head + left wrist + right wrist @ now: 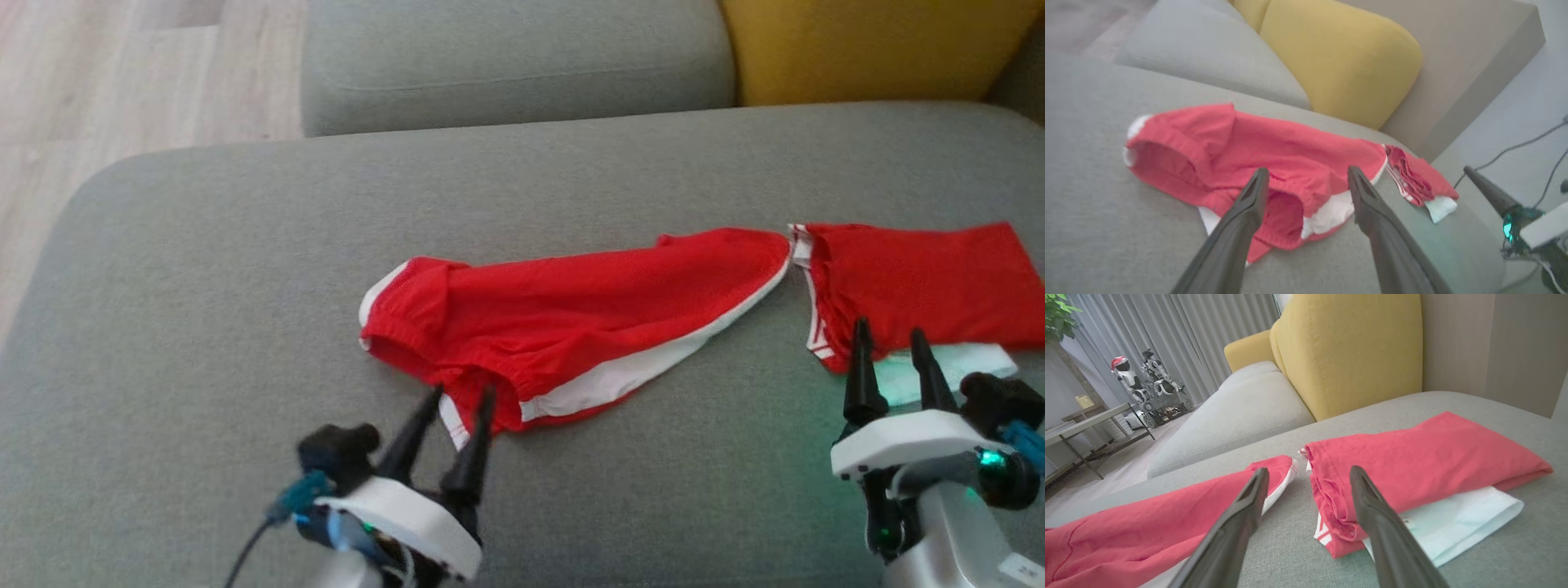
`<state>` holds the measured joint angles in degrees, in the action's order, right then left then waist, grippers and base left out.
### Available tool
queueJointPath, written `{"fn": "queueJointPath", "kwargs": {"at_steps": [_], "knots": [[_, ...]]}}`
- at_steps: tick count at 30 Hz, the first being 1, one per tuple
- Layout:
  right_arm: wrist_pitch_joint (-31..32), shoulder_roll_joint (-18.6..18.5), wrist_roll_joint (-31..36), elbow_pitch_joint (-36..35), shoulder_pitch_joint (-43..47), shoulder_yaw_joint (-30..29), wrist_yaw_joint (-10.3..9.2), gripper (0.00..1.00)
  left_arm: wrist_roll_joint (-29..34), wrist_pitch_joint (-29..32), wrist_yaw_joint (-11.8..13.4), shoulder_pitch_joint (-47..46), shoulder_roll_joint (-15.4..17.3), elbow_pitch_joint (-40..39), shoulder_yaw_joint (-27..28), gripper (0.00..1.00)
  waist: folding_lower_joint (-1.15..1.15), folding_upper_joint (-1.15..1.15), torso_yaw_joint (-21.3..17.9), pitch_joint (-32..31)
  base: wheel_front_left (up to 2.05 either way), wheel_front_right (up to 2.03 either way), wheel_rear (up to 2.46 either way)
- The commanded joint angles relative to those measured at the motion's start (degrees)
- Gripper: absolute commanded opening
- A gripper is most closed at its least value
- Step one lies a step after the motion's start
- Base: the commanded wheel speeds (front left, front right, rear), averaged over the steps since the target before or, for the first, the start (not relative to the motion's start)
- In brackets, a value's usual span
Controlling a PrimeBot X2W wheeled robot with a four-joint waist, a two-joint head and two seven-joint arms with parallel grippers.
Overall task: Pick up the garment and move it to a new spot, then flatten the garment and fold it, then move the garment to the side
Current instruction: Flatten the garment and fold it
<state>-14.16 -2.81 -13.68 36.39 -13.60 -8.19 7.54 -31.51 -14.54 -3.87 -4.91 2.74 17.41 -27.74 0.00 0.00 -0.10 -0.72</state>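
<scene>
The red shorts (pixel 571 318) lie loosely spread near the middle of the grey sofa seat (pixel 245 286), waistband toward its near edge and one white-striped leg reaching right toward a folded red garment (pixel 922 278) stacked on a white cloth (pixel 955 363) at the seat's right edge. The left gripper (pixel 460 394) hovers at the waistband with fingers wide apart, gripping nothing. The right gripper (pixel 887 328) sits at the near edge of the folded pile, also spread wide and empty.
</scene>
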Motion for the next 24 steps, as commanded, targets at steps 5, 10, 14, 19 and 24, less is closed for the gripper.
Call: {"fn": "queueJointPath", "kwargs": {"at_steps": [5,10,14,19,24], "knots": [[2.69,-0.07,-1.00,-10.16,0.68,2.37,-0.05,1.00,2.10,2.63,-1.09,-5.38,0.41,4.34,-2.69,1.00,0.00,0.00,-2.94,1.88,0.00,0.00,0.00],[4.88,-0.07,-1.69,-14.76,2.71,2.84,-0.05,1.00,3.32,3.55,-0.95,-8.31,0.38,9.21,-4.24,1.00,0.00,0.00,-4.92,3.11,0.00,0.00,0.00],[5.87,-0.07,-2.16,-16.94,3.62,3.20,-0.05,1.00,4.46,3.68,0.00,-10.63,0.39,12.98,-4.75,1.00,0.00,0.00,-6.28,3.96,0.00,0.00,0.00],[6.38,-0.07,-2.68,-18.29,3.99,3.29,-0.05,1.00,4.89,3.57,0.43,-12.81,0.38,16.96,-5.05,1.00,0.00,0.00,-7.51,4.58,0.00,0.00,0.00],[6.55,-0.07,-2.92,-18.81,4.29,3.28,-0.05,1.00,4.38,2.79,0.12,-13.96,0.33,19.31,-5.25,1.00,0.00,0.00,-8.06,4.82,0.00,0.00,0.00]]}}
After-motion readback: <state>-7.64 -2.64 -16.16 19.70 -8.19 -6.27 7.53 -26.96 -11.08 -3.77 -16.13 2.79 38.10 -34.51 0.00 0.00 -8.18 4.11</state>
